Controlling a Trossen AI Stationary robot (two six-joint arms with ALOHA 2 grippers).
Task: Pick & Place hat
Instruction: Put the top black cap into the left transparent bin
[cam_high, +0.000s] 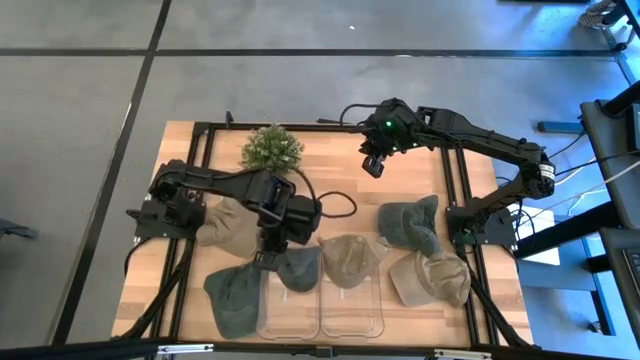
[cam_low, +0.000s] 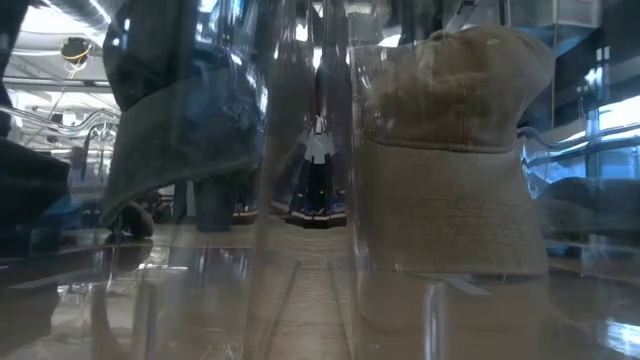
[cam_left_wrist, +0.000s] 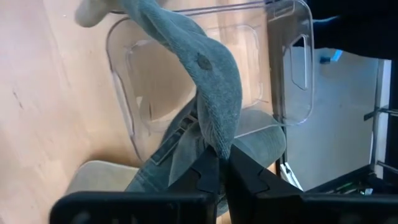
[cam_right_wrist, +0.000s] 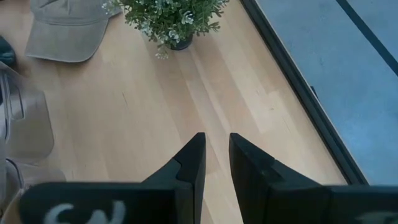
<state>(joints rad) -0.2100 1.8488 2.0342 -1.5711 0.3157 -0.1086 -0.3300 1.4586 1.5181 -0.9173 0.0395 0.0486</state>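
Note:
My left gripper (cam_high: 276, 246) is shut on a grey-green cap (cam_high: 297, 266), which hangs over the far end of the left clear bin (cam_high: 290, 310). In the left wrist view the cap (cam_left_wrist: 208, 81) stretches away from the fingers above the bin (cam_left_wrist: 155, 81). In the low view it (cam_low: 180, 110) hangs on the left. A khaki cap (cam_high: 350, 258) lies with its crown in the right bin (cam_high: 352, 312) and shows in the low view (cam_low: 450, 150). My right gripper (cam_high: 373, 166) hovers over the far part of the table, slightly open and holding nothing (cam_right_wrist: 216, 146). My left gripper pinches the grey-green cap between its two fingers at a bunched fold of cloth by the strap end (cam_left_wrist: 219, 144). The fingers come from above, pointing down. The cap hangs below and in front of them over the left bin, its cloth slack.
Other caps lie on the wood: tan (cam_high: 230, 225), green (cam_high: 234, 297), dark green (cam_high: 410, 224), tan (cam_high: 430, 277). A small potted plant (cam_high: 272, 148) stands at the far edge, also in the right wrist view (cam_right_wrist: 171, 18). A black frame (cam_high: 460, 170) borders the table.

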